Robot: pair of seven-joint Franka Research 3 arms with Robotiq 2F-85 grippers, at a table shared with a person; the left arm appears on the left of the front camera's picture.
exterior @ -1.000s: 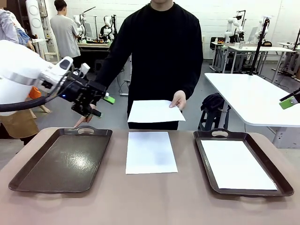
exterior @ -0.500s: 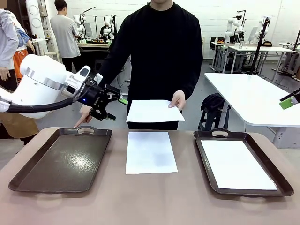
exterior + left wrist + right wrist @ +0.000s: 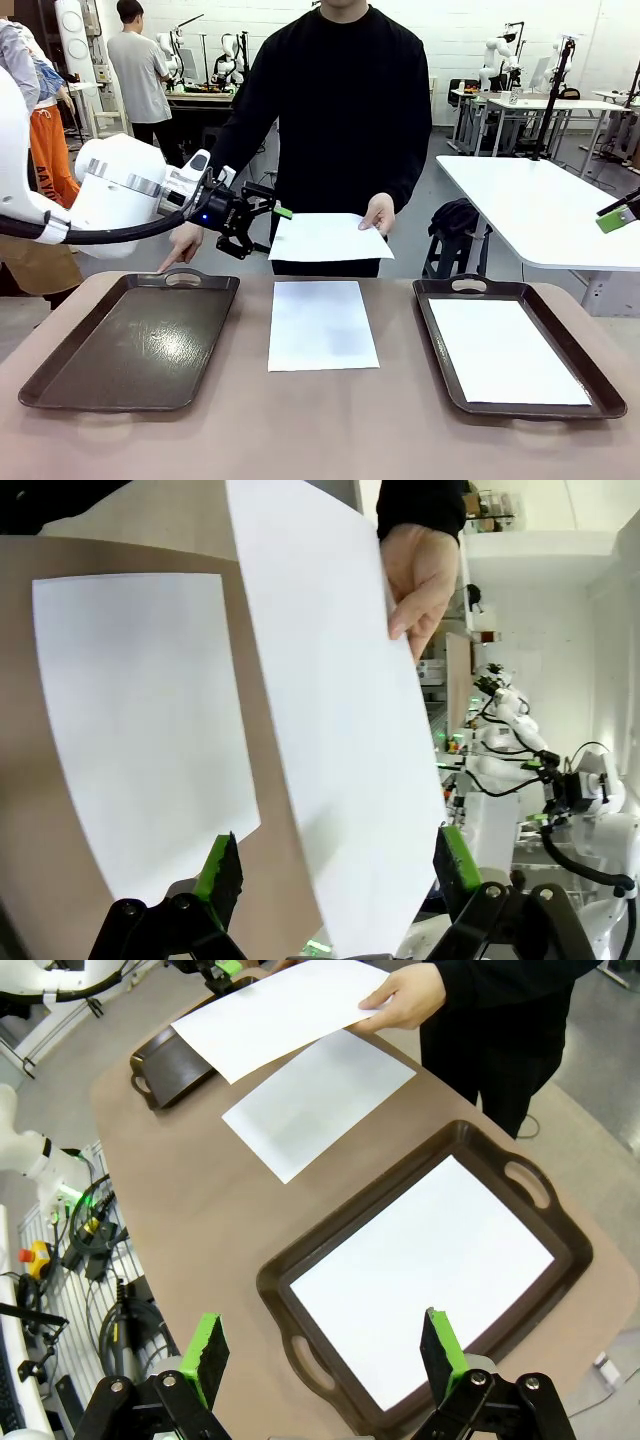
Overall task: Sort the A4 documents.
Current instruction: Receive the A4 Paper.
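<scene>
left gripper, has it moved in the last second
Yes: the left gripper has travelled rightward, past the left tray's far corner, up to the edge of the held sheet.

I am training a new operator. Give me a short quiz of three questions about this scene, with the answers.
1. True or false: the left gripper holds its fingers shut on the raised sheet.
2. How many white sheets are in the scene?
3. What holds the raised sheet up? A. the person's hand; B. the left gripper; C. both.

Key
1. False: the fingers stand open around its edge.
2. Three: the raised sheet, the middle sheet on the table, and the tray sheet in the right tray.
3. A.
</scene>
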